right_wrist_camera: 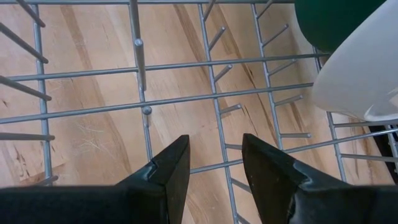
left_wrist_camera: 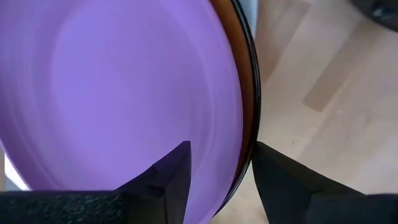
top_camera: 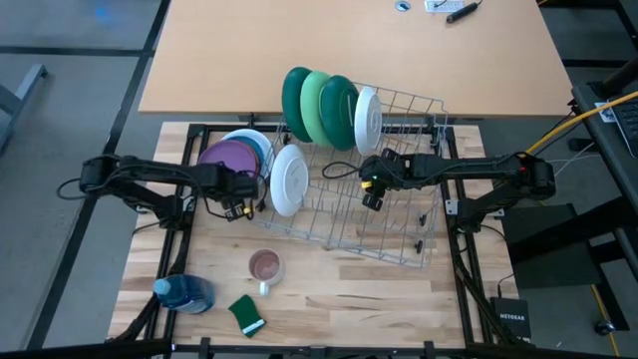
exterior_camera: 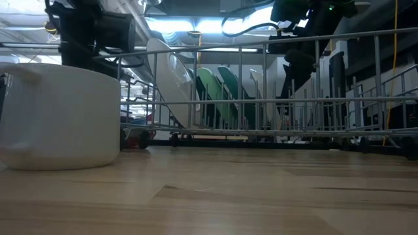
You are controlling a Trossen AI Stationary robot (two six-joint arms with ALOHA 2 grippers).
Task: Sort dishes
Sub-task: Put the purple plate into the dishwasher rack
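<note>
A stack of plates lies flat on the table at the left, a purple plate [top_camera: 229,158] on top with blue and white ones under it. In the left wrist view a dark plate's rim [left_wrist_camera: 249,112] shows under the purple plate [left_wrist_camera: 118,93]. My left gripper [left_wrist_camera: 221,162] is open at the stack's near right rim [top_camera: 244,182], one finger over the purple plate and one outside the rims. My right gripper [top_camera: 371,189] is open and empty over the wire dish rack [top_camera: 399,239]. Green plates [top_camera: 319,105] and two white plates [top_camera: 367,118] [top_camera: 289,179] stand on edge in the rack. My left gripper's fingers [left_wrist_camera: 174,171] stand on either side of the purple plate's rim [left_wrist_camera: 231,168] and the dark rim beneath it, coming from above and the near side. I cannot tell whether they touch the plates. The stack lies flat on the table.
A small white mug [top_camera: 264,265], a blue bottle [top_camera: 186,292] and a green sponge [top_camera: 246,313] lie near the front edge. The mug [exterior_camera: 59,114] fills the low view's left. The rack's wire tines [right_wrist_camera: 140,62] rise under my right gripper [right_wrist_camera: 214,155]. A second table stands beyond.
</note>
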